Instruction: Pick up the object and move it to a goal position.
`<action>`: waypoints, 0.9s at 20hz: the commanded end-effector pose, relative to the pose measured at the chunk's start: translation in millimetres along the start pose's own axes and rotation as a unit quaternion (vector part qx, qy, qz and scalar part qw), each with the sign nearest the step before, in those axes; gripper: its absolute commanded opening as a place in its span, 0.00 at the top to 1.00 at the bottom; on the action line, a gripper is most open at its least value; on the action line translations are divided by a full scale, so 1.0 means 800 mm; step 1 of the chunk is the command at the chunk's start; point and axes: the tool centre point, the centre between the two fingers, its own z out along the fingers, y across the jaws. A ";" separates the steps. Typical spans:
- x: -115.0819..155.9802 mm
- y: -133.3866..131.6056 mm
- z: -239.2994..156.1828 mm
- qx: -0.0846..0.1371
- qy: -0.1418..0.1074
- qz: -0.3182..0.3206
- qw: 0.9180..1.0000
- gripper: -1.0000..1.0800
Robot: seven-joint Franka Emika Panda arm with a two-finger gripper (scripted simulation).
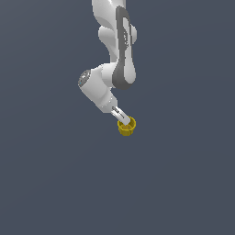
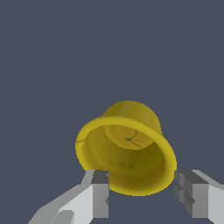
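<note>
**Cup at the fingertips, grip not confirmed**

The arm (image 1: 112, 55) reaches down from the top of the exterior view, and the gripper (image 2: 142, 194) ends right at the yellow cup (image 1: 127, 125), which sits against plain grey ground (image 1: 55, 183) just below the centre of that view. In the wrist view the cup's (image 2: 127, 146) hollow, darker inside faces the camera, its flared rim widest near the fingers (image 2: 101, 194).

Gripper state: the two fingers stand well apart, one on each side of the lower rim. One finger overlaps the rim edge; the other stands just beside it with a sliver of ground showing between. Whether either pad truly bears on the cup cannot be told. It reads as spread about the rim, with nothing firmly held.

No goal marker is visible in either view.

Risks, as judged:
- The fingers span only the rim's outer lip. Closing there may pinch the flare and squeeze the cup out of the jaws.
- The cup appears tilted toward the wrist camera. An uneven closure could roll it away.
- Lifting before both pads are seated would probably drop it.
</note>
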 end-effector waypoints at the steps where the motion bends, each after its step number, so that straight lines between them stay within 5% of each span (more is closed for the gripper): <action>1: -0.007 0.005 0.005 0.017 -0.013 0.041 0.999 0.38; 10: -0.028 0.023 0.021 0.071 -0.053 0.176 0.980 0.38; 18: -0.037 0.032 0.028 0.097 -0.074 0.247 0.961 0.38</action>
